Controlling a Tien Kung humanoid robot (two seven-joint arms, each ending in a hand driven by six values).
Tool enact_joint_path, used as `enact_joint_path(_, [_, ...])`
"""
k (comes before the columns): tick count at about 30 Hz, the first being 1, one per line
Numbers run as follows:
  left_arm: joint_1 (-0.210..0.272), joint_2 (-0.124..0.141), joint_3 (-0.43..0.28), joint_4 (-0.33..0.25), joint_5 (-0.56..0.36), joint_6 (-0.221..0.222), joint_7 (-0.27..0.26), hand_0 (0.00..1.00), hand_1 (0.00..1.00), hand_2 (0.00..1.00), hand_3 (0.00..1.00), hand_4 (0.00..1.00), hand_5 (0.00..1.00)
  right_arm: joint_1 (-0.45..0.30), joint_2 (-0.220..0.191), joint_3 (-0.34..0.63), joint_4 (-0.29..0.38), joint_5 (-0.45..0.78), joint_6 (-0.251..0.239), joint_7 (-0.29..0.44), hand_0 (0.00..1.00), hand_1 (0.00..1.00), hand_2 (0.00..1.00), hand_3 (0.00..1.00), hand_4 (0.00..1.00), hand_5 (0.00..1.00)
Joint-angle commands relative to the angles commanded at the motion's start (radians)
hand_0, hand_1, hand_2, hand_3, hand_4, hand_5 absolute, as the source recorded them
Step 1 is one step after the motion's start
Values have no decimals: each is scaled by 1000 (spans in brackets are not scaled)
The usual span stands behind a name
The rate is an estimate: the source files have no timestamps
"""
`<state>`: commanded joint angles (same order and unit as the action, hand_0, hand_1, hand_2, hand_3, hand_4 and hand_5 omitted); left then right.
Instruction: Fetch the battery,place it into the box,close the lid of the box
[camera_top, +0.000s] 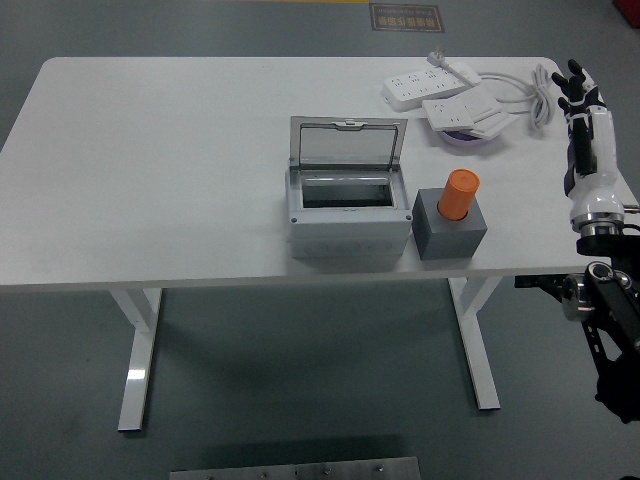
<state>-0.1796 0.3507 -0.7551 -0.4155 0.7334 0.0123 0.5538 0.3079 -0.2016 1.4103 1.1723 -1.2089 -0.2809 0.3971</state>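
The left half of the white table (150, 170) lies bare. At centre the box (348, 215) stands with lid (348, 146) raised; the orange battery (460, 194) sits just right of it. Power strips (440, 90) crowd the upper right.

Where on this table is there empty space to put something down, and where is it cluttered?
The whole stretch of table left of the open box is bare, as is the strip behind the box's raised lid. It is crowded at the far right corner, where power strips and cables pile up, and tight between the box and the grey holder with the orange battery.
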Motion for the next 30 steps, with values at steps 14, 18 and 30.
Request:
enact_joint_path(14, [-12, -2, -17, -1, 28, -11, 13, 862, 896, 832, 803, 848, 496, 89, 56, -41, -182, 3, -41, 69, 638, 743, 777, 858, 827, 222])
enact_joint_path(18, [-17, -3, -22, -2, 37, -15, 16, 860, 896, 832, 802, 848, 495, 113, 71, -60, -240, 11, -44, 76, 643, 742, 780, 859, 826, 219])
enact_joint_path(30, [-22, -6, -33, -3, 52, -19, 25, 856, 896, 829, 792, 847, 497, 128, 104, -126, -311, 10, -35, 52, 672, 760, 783, 864, 835, 242])
